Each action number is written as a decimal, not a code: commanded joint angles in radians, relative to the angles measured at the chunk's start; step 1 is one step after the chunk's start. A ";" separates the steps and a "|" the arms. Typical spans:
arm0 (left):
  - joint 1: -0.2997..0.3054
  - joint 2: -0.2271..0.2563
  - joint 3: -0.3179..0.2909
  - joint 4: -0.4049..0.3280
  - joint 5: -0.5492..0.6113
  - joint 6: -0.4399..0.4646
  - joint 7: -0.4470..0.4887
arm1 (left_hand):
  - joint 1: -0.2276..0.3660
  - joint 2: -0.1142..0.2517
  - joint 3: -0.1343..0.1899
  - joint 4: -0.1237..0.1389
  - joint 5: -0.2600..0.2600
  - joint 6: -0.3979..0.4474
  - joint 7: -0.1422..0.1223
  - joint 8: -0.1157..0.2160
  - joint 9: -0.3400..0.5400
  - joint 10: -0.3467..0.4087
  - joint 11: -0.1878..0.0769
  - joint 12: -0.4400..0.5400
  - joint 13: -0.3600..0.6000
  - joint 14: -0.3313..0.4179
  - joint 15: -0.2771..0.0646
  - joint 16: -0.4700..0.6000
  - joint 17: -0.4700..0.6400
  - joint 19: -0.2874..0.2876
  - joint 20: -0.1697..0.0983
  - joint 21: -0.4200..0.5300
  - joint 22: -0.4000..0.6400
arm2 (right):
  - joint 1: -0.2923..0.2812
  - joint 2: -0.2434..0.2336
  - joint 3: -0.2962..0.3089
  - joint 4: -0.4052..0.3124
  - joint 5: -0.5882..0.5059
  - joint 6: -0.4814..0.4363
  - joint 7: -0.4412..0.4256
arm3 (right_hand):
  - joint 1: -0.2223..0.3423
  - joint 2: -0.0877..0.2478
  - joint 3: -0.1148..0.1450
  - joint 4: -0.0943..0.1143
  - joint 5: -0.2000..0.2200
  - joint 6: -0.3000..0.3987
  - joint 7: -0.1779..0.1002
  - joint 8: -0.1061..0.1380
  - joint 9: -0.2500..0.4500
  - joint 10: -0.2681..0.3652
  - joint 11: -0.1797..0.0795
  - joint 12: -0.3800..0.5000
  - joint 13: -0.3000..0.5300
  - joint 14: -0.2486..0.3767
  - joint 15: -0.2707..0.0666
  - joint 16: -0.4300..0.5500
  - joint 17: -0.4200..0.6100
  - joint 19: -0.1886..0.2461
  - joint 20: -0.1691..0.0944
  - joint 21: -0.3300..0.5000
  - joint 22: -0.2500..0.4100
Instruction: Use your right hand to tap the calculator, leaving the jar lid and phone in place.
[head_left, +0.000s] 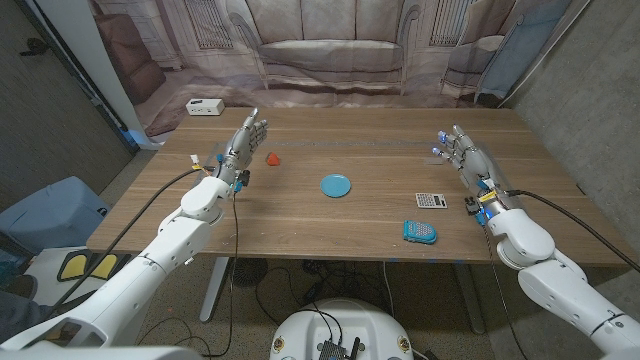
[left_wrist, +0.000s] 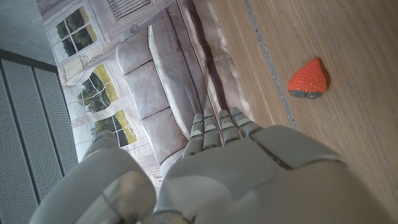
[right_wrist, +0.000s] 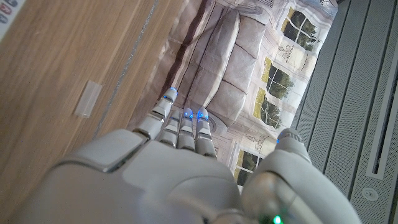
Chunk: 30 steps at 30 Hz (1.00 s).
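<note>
The calculator (head_left: 431, 200) is seen lying flat on the wooden table (head_left: 380, 150) toward the robot's right, and its keys are too small to be made out from the head view. Just nearer the front edge, a blue phone (head_left: 419, 231) is laid with its face pattern blurred, close to the calculator but apart from it. The blue jar lid (head_left: 336, 185) is placed near the middle of the table, well apart from both. The right hand (head_left: 466, 158) is held at the right side of the table, beyond the calculator and clear of it, with its fingers (right_wrist: 180, 127) extended side by side and nothing gripped; it does not touch the table. In the right wrist view the fingers are partly hidden by the back of the hand, and a small pale strip (right_wrist: 86, 98) on the wood is seen whose nature cannot be made out. The left hand (head_left: 243, 143) is held at the left side, fingers straight and close together, empty, with a small red strawberry-like object (left_wrist: 309, 79) lying near it but not touched. A white box (head_left: 204, 106) is seen at the far left corner, its details unclear.
</note>
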 joint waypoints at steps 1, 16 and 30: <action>-0.018 -0.007 0.010 0.016 -0.006 0.011 -0.015 | 0.006 0.007 -0.001 -0.005 -0.002 0.006 -0.003 0.000 0.005 0.004 -0.002 0.000 0.002 0.008 -0.004 0.003 0.003 0.005 0.003 -0.003 0.003 | -0.117 0.004 0.058 -0.069 -0.034 0.013 -0.037 | 0.005 0.009 0.001 -0.004 0.001 0.007 0.004 0.002 0.003 0.010 0.006 0.009 0.003 0.003 0.003 0.002 0.003 0.008 0.001 -0.003 0.006; -0.057 -0.018 0.041 0.042 0.003 0.029 -0.044 | 0.006 0.010 -0.001 -0.007 -0.002 0.006 -0.004 -0.004 0.005 0.001 0.001 -0.004 0.001 -0.002 -0.005 -0.004 0.003 0.000 0.009 -0.012 0.003 | -0.216 0.043 0.120 -0.105 -0.080 0.043 -0.047 | 0.007 0.011 0.001 -0.007 0.001 0.011 0.002 0.001 0.003 0.019 0.003 0.009 0.003 0.015 0.000 0.004 0.002 0.024 0.002 -0.003 0.006; -0.094 -0.032 0.066 0.056 0.020 0.048 -0.046 | 0.006 0.013 -0.002 -0.009 -0.002 0.008 -0.004 -0.007 0.006 0.001 0.001 -0.006 0.000 -0.002 -0.004 -0.007 0.003 -0.002 0.010 -0.019 0.004 | -0.271 0.084 0.152 -0.111 -0.120 0.068 -0.046 | 0.006 0.011 0.000 -0.008 0.000 0.014 -0.001 0.000 0.003 0.029 0.003 0.011 0.003 0.023 0.002 0.004 0.002 0.032 0.004 -0.005 0.006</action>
